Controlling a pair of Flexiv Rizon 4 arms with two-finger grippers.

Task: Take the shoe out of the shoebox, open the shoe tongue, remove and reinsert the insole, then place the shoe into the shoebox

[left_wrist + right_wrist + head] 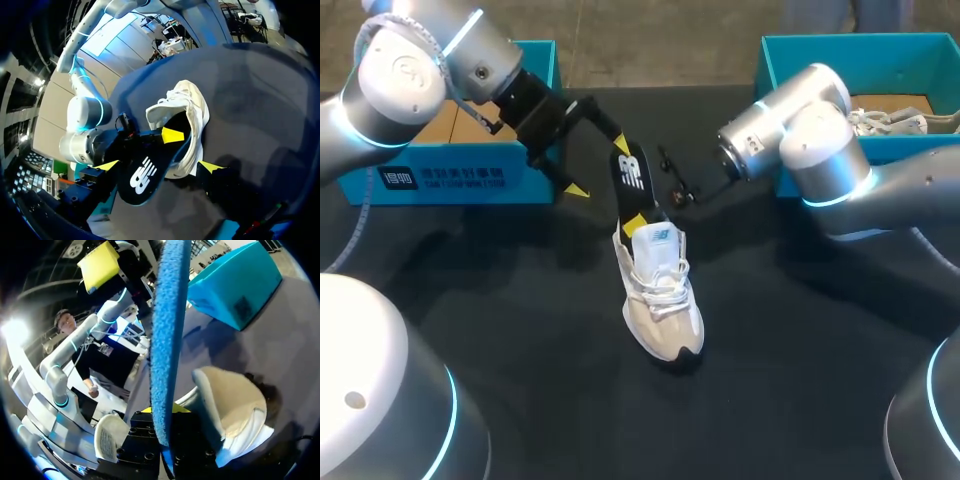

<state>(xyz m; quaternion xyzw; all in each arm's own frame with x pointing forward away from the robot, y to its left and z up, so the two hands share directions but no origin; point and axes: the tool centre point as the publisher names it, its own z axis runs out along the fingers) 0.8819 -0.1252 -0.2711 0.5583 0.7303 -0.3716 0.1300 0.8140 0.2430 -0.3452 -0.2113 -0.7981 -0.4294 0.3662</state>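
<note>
Sneaker (660, 300) lies on the black tabletop (520, 330), outside the blue shoebox (470, 178); its black insole (630, 172) rises from the opening, pinched low by the right end effector (638, 220), while the left end effector (599, 163) stands wide about its upper end; left wrist view: insole within that wide spread; right wrist view: insole edge-on, clamped, sneaker just beside.
</note>
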